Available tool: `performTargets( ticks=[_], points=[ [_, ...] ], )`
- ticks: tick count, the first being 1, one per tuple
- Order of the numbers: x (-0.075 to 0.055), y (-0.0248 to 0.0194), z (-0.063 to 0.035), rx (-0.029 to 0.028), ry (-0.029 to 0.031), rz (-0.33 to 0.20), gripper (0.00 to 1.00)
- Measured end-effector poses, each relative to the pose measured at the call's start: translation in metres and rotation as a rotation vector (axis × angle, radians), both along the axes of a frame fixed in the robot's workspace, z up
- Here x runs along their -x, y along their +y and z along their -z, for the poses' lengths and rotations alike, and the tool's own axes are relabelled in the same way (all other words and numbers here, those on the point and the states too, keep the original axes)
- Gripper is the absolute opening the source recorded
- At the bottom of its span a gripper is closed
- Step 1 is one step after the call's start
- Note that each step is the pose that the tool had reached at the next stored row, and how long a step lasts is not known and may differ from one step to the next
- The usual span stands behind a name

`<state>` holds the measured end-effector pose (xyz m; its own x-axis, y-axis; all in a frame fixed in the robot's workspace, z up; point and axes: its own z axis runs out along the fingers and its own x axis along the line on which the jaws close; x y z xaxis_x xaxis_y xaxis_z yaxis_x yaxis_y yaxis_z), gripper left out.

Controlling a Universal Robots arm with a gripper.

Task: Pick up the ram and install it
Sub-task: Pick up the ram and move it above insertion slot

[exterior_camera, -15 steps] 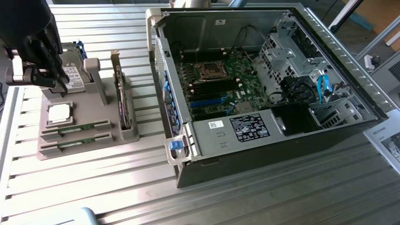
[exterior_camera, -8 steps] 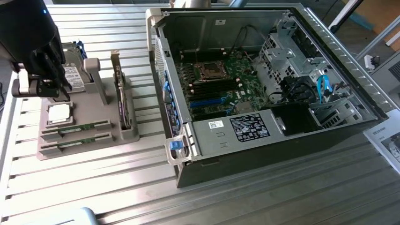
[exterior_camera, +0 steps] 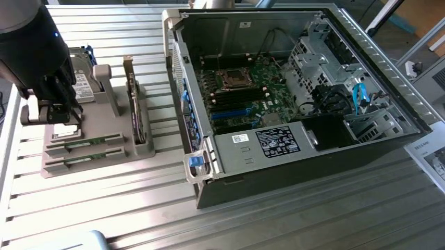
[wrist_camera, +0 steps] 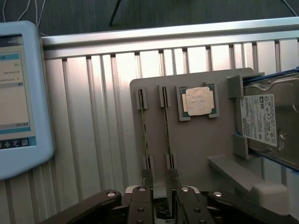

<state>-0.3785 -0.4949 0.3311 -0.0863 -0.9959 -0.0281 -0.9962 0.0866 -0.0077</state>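
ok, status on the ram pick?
Gripper open, low over the grey holder, nothing held. Both ram sticks seated in their slots. Hard drive and CPU sit alongside, not in the way.

The exterior view looks obliquely down from high on the open black computer case (exterior_camera: pixel 313 172). The wrist view faces straight down, close, past the gripper (wrist_camera: pixel 163 199). Both share the grey plastic parts holder (exterior_camera: pixel 101 125).
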Motion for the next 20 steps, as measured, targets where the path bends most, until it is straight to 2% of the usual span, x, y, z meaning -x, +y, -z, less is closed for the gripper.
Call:
performTargets(
  ticks=[7, 20],
  points=[
    [0.000, -0.0081, 0.0132, -0.0001, 0.0050, -0.013, 0.26],
    [0.000, -0.0111, 0.0364, 0.0002, 0.0100, -0.048, 0.26]
  ],
)
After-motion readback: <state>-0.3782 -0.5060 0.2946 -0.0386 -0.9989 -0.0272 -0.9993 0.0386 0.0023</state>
